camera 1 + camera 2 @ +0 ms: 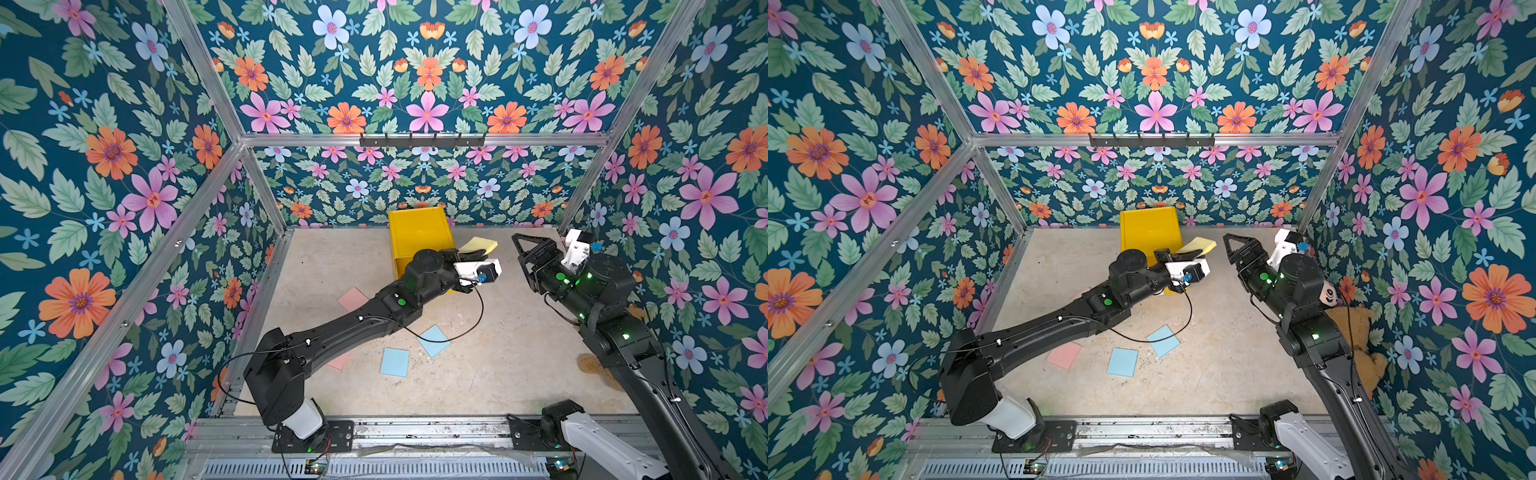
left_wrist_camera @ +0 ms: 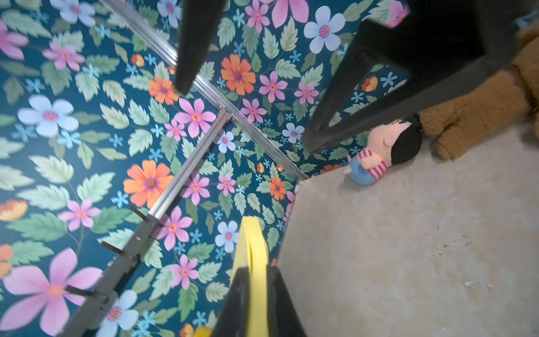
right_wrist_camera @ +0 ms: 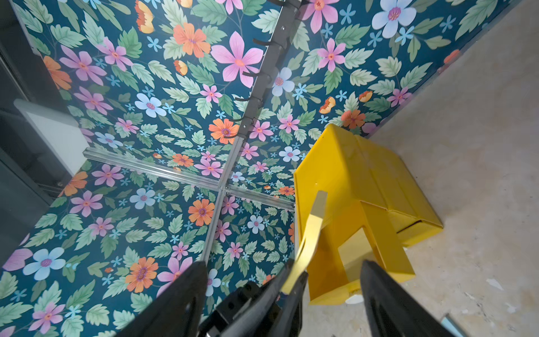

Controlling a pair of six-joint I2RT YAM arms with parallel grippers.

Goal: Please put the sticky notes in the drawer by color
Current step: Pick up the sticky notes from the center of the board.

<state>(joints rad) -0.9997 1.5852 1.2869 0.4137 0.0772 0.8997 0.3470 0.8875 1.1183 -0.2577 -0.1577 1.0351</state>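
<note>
Both top views: left gripper (image 1: 471, 252) clamped on yellow pad (image 1: 482, 244), held up beside the drawer (image 1: 415, 232); right gripper (image 1: 521, 255) has jaws apart and is empty.
Left wrist: pad sheets splay, so likely light and floppy.
Right wrist: pad sags; best pinched at the bound edge.

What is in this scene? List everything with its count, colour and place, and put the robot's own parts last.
drawer cabinet: one, bright yellow, back centre of table, one drawer pulled out
yellow sticky notes: one or more, cannot tell how many, held up beside the cabinet
pink sticky notes: two, flat on table, nearer one partly covered
blue sticky notes: two, light blue, flat on table, front centre
plush bear: one, brown, by right wall
doll: one, black hair, striped top, beside the bear
hook rail: one, dark, back wall
table: one, beige
left gripper: shut on the held-up yellow sticky notes
right gripper: open, empty
</note>
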